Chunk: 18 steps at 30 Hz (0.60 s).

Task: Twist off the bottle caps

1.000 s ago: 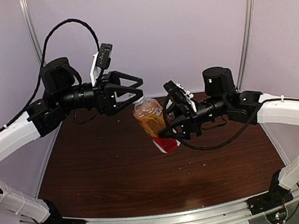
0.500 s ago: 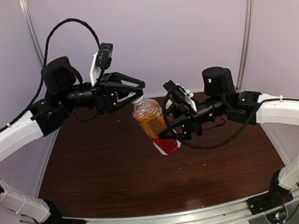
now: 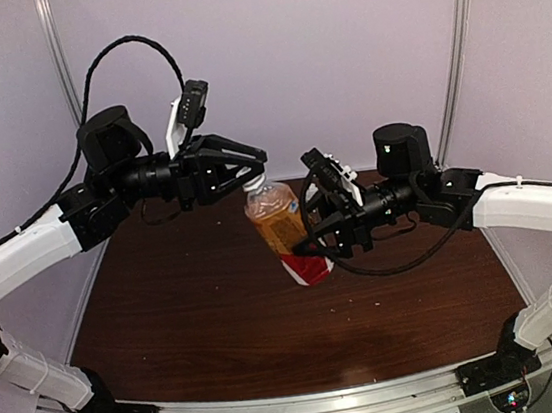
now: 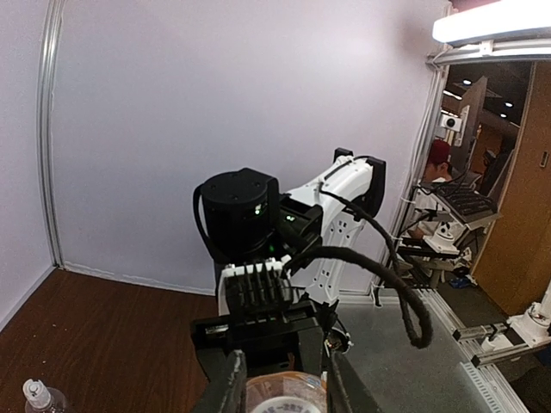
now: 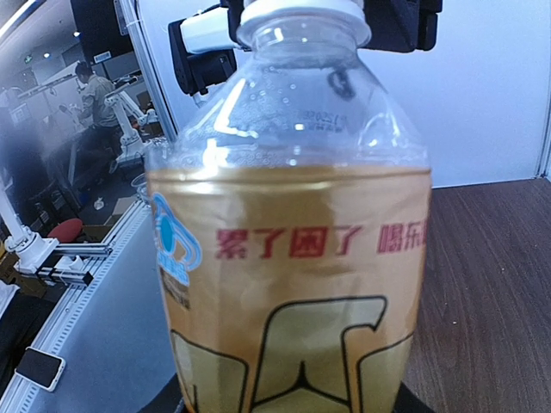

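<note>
A: Bottle first! Where is it?

B: The amber bottle is up in the air over the table, tipped a bit. The right gripper is pinching its body, low down near the red part.

A: And the cap?

B: The cap is on top, not off yet. The left gripper is squeezed tight on it, one finger on each side.

A: So how do you do the twist well?

B: I think the right one must hold hard so the bottle can't spin. The left one should turn straight around the neck, not pull sideways. If it slips, the cap won't turn. The drink could spill once the cap is loose, so the mouth should point up.

A: What's under it?

B: A dark brown table with a few tiny specks. The clear bottle sits off to one side, with its own cap on.

A: And behind?

B: A plain pale wall. Past its edge is a big room with a person and more machines.
</note>
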Tool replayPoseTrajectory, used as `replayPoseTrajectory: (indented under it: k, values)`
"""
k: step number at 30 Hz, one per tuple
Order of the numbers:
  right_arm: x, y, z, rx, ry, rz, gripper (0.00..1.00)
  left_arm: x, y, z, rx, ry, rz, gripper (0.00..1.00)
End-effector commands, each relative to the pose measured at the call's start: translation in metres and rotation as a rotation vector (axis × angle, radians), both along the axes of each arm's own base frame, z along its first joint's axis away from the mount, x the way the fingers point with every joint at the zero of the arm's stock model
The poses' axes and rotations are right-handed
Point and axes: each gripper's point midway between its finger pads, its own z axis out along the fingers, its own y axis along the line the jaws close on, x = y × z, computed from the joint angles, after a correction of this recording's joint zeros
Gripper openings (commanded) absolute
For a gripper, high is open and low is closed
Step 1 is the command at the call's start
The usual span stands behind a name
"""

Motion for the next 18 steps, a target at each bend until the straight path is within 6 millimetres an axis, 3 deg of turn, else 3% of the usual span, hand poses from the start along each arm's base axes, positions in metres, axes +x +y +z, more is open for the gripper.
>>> replayPoseTrajectory:
  k: [1, 5, 11, 18]
  values:
    - [0.014, -0.001, 0.018, 0.028, -0.056, -0.088, 0.31, 0.003, -0.001, -0.003, -0.005, 0.010, 0.006, 0.28]
    - [0.035, -0.004, 0.013, -0.010, -0.093, -0.221, 0.31, 0.019, -0.001, -0.008, 0.011, 0.065, 0.103, 0.25]
    - [0.077, -0.019, 0.002, -0.078, -0.178, -0.479, 0.31, 0.069, 0.005, -0.016, 0.025, 0.256, 0.430, 0.22]
    - [0.095, -0.028, -0.010, -0.124, -0.235, -0.589, 0.31, 0.099, 0.014, -0.034, 0.064, 0.447, 0.646, 0.27]
